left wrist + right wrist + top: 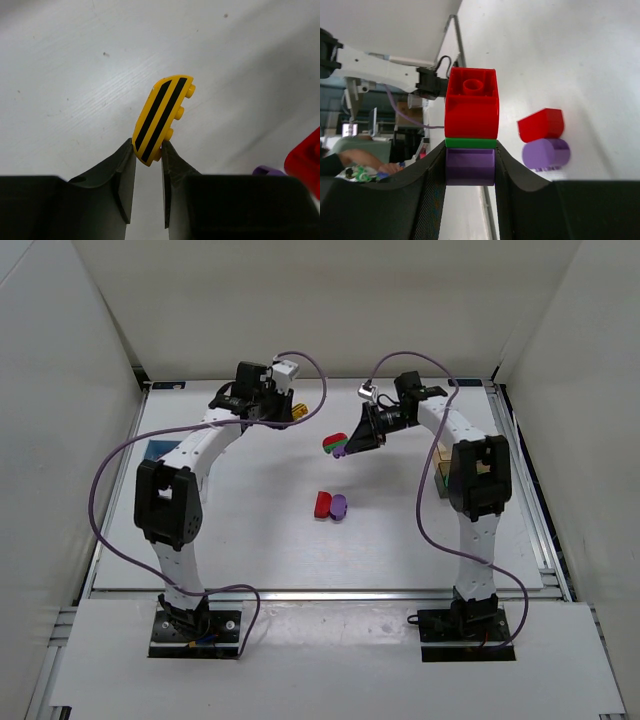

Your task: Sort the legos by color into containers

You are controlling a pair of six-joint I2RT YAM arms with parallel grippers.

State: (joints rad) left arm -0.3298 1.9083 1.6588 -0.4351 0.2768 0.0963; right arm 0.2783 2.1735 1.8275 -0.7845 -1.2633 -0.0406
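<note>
Two legos were held above the desk [260,540]. The left end effector [148,145] was clamped on the lower end of a yellow striped plate [161,116]. The right end effector [470,145] gripped the purple base of a red-green-purple stack [471,110]. A red block [322,504] and a purple block [339,506] lay touching mid-desk. All looked light, rigid and smooth, so flat sides would suit gripping, though the thin plate could pivot. A blue container [158,449] and an amber container [441,476] showed behind the arms, their contents hidden.
</note>
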